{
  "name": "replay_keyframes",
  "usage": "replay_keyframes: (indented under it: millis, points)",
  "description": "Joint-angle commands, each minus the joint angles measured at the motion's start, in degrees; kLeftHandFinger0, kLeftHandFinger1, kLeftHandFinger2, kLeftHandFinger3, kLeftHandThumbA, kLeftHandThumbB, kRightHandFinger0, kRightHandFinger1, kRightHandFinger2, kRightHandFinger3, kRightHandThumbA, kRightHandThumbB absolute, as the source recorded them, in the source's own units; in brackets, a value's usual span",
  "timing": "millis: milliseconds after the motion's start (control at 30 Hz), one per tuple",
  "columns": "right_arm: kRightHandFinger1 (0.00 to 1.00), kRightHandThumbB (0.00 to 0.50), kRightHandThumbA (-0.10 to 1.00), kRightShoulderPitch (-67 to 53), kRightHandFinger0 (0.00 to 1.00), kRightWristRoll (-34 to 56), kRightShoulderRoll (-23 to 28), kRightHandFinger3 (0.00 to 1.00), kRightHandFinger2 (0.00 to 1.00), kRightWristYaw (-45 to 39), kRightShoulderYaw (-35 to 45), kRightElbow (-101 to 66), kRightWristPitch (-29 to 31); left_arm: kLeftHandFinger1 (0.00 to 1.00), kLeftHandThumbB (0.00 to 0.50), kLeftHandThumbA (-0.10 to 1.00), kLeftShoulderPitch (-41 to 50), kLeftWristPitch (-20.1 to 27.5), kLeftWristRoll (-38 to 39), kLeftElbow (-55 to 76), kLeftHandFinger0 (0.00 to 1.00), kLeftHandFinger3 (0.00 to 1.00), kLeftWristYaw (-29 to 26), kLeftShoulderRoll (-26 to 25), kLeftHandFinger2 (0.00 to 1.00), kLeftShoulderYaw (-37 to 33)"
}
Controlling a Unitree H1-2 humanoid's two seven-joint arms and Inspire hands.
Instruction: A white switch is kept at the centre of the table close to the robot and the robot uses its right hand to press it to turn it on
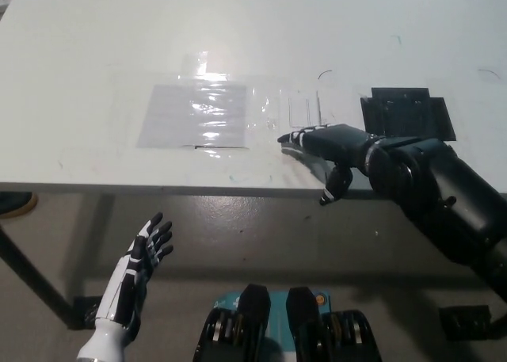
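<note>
White desk (95,53), switch (305,108) at 12 o'clock from right hand (329,144), fingers spread, holding nothing; left hand (139,263) hangs open below.
</note>
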State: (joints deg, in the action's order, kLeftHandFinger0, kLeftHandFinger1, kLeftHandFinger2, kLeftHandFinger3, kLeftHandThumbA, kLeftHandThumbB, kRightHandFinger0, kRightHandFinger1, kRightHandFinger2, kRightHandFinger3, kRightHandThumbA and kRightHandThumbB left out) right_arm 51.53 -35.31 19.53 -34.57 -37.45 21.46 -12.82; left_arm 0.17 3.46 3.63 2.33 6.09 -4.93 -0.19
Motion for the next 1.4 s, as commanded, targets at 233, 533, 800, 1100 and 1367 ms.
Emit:
replay_keyframes:
  millis: [233, 533, 800, 1100, 1367]
  points:
    - [1.0, 0.258, 1.0, 7.0, 1.0, 13.9, 4.7, 1.0, 1.0, -2.3, 21.9, -14.6, -2.9, 1.0, 0.041, 1.0, -0.5, 1.9, 0.4, 1.1, 1.0, 1.0, 0.5, -0.1, 1.0, -0.1]
    - [1.0, 0.236, 1.0, -5.4, 1.0, 27.9, 8.0, 1.0, 1.0, -2.9, 38.8, -43.7, -9.5, 1.0, 0.033, 1.0, -1.3, 1.2, 0.8, 1.2, 1.0, 1.0, 0.5, -0.3, 1.0, 0.2]
    - [1.0, 0.184, 1.0, -32.3, 1.0, 39.8, 2.0, 1.0, 1.0, 3.3, 49.6, -56.6, -2.0, 1.0, 0.035, 1.0, -1.2, 1.6, 0.7, 0.6, 1.0, 1.0, 0.6, -0.2, 1.0, 0.1]
    - [1.0, 0.093, 0.91, -48.3, 1.0, 42.5, -14.2, 1.0, 1.0, 7.9, 49.0, -42.5, 11.9, 1.0, 0.032, 1.0, -1.0, 1.3, 0.4, 1.0, 1.0, 1.0, 0.4, 0.0, 1.0, 0.1]
    - [1.0, 0.037, 0.85, -49.7, 1.0, 40.1, -20.3, 1.0, 1.0, 9.8, 48.4, -27.2, 18.9, 1.0, 0.053, 1.0, -1.2, 0.9, 0.6, 1.4, 1.0, 1.0, 0.4, -0.1, 1.0, 0.2]
